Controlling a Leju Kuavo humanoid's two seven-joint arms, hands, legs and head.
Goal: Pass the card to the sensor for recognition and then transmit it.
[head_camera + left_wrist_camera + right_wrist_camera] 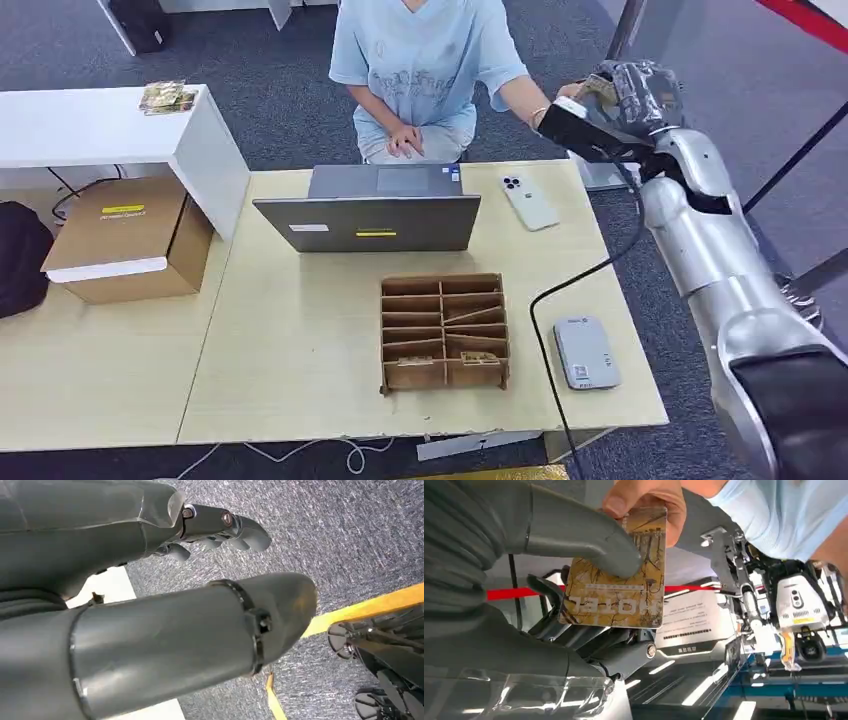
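Note:
My right hand (635,88) is raised past the table's far right corner and holds a gold-brown hotel card (616,587), with the thumb (584,535) pressing on its face. A person's hand (649,500) pinches the card's far edge at the same time; the person (425,70) sits behind the table in a light blue shirt. The grey card sensor (586,352) lies on the table's near right part, with a black cable running past it. My left hand (220,530) hangs over grey carpet, fingers loosely curled and holding nothing.
A brown slotted card holder (443,332) stands at the table's middle front, with a card in a near slot. A grey laptop (375,208) and a white phone (529,201) lie farther back. A cardboard box (125,240) sits on the left table.

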